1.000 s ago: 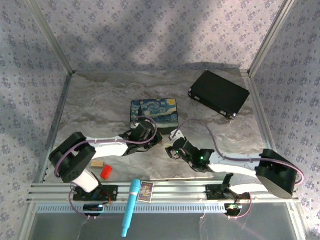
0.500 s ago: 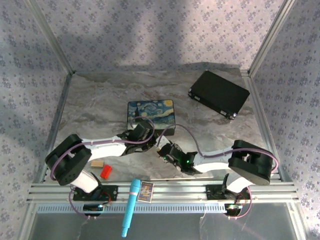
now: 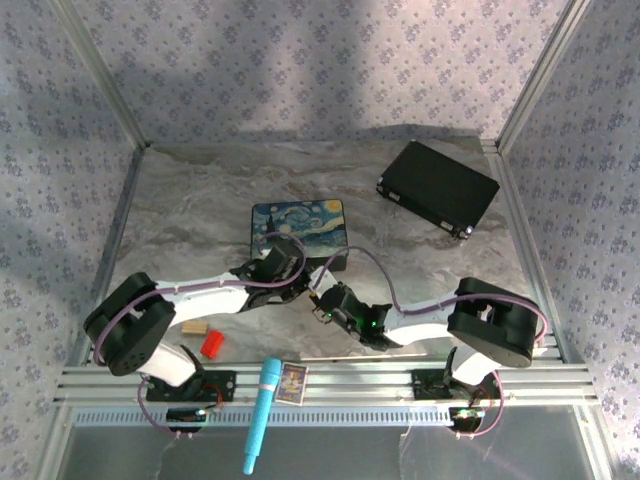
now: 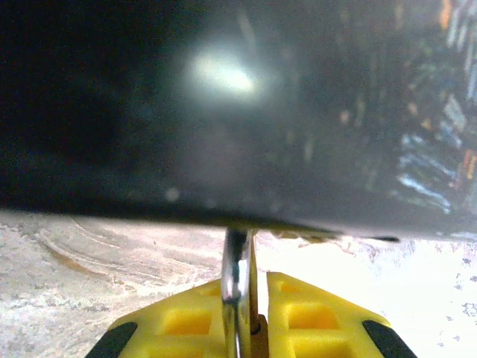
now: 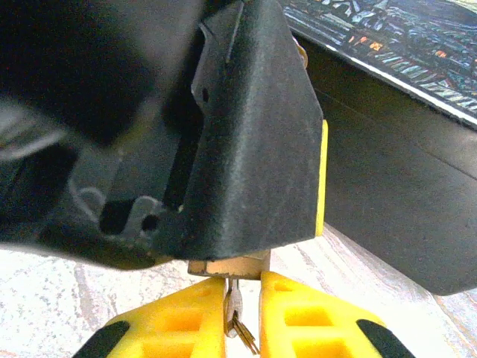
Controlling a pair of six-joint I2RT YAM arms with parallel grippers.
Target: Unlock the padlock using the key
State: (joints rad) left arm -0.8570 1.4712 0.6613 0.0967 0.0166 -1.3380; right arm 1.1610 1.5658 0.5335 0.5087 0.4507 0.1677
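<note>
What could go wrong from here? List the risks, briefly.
1. The right gripper pinches the key by a thin sliver; twisting could let it slip or skew under the padlock.
2. The left gripper holds only the thin shackle, so the padlock may swivel.
3. Both work tight against the painted box; a bump could shove it.

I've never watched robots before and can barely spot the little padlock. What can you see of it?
The padlock is tiny: a brass-coloured body and a thin silvery shackle. The left pincer is shut on it, the shackle poking out between its yellow fingers toward the painted box. The key, pinched in the right pincer, meets the end of its brass body.
</note>
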